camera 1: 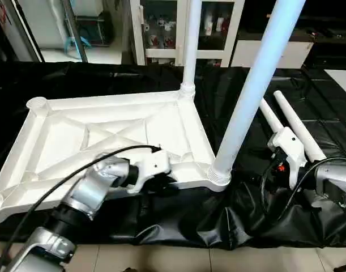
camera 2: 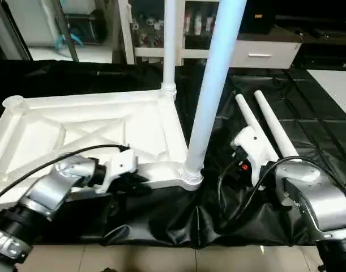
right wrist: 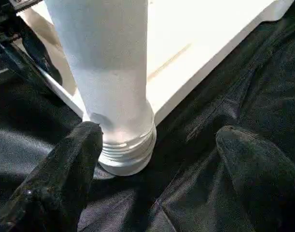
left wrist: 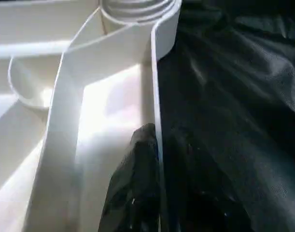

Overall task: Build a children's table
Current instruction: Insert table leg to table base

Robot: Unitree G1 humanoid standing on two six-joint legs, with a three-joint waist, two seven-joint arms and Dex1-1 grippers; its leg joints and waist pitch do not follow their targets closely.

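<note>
The white table top (camera 1: 65, 141) lies upside down on the black cloth, its X-ribs facing up. One white leg (camera 1: 191, 45) stands upright in the far right corner socket. A second leg (camera 1: 255, 85) stands in the near right socket (camera 1: 219, 177), leaning slightly. Two loose legs (camera 1: 297, 127) lie side by side to the right. My left gripper (left wrist: 159, 193) is shut on the top's near rim (left wrist: 154, 96), one finger on each side of the wall. My right gripper (right wrist: 157, 193) is open just short of the near leg's ribbed base (right wrist: 125, 145), its left finger (right wrist: 65, 179) close beside the collar.
The black cloth (camera 1: 206, 221) bunches in folds along the work table's front edge, with tiled floor (camera 1: 161, 258) below. A white glass-door cabinet (camera 1: 161, 28) and a white drawer unit (camera 2: 263, 54) stand behind the table. Black cables loop off both wrists.
</note>
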